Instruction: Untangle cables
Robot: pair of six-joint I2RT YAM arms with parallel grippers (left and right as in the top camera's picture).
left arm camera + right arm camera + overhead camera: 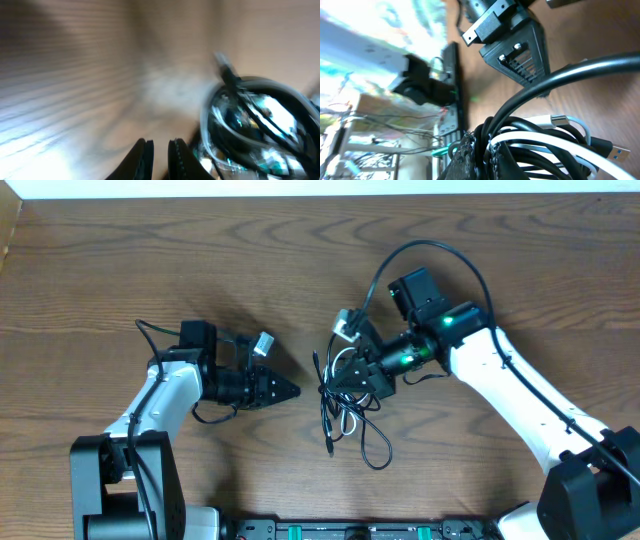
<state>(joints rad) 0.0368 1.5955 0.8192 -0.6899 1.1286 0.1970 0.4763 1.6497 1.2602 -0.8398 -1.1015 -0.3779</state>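
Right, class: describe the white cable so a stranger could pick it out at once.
Start at the wooden table and find the tangle of cables near its middle, at the tip of the right gripper. Inside that tangle lies the white cable, a small loop towards the near edge. Every other cord around it is black.

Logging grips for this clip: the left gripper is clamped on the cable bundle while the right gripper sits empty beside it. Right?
Arms swapped. The right wrist view shows the right gripper shut on the cable bundle; overhead, the left gripper sits empty beside it.
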